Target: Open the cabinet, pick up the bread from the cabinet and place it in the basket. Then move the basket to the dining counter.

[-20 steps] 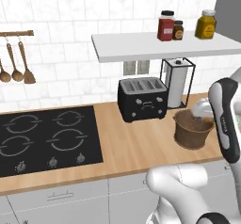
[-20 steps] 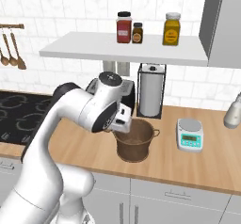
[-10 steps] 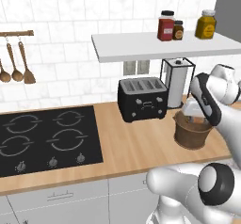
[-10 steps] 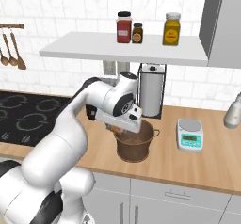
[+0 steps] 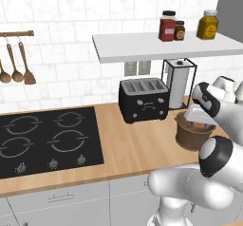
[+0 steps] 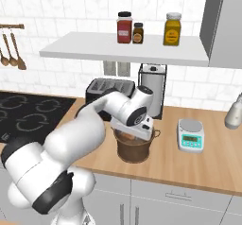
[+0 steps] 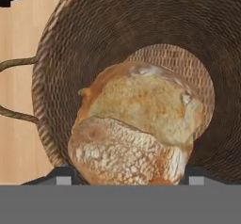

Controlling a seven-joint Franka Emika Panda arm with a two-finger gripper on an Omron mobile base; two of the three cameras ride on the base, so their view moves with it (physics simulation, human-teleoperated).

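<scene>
The dark-brown woven basket (image 5: 193,136) (image 6: 135,150) (image 7: 89,39) stands on the wood worktop, right of the toaster. My gripper (image 5: 198,117) (image 6: 133,130) (image 7: 126,180) points down into the basket's mouth. In the hand view the golden-brown bread (image 7: 136,129) sits between my two fingertips, over the basket's woven floor, and I am shut on it. A sliver of the bread (image 6: 125,135) shows under the hand in the right base view. The thin hoop handle (image 7: 14,89) lies toward the left of the hand view.
A black toaster (image 5: 144,99) (image 6: 105,90) and a paper-towel holder (image 5: 179,80) (image 6: 152,90) stand just behind the basket. A small kitchen scale (image 6: 191,135) sits to its right. A shelf with jars (image 6: 127,47) hangs above. The black hob (image 5: 45,139) is far left.
My hand has swung over the basket and dropped into its mouth, carrying the bread down with it. The basket has stayed in place.
</scene>
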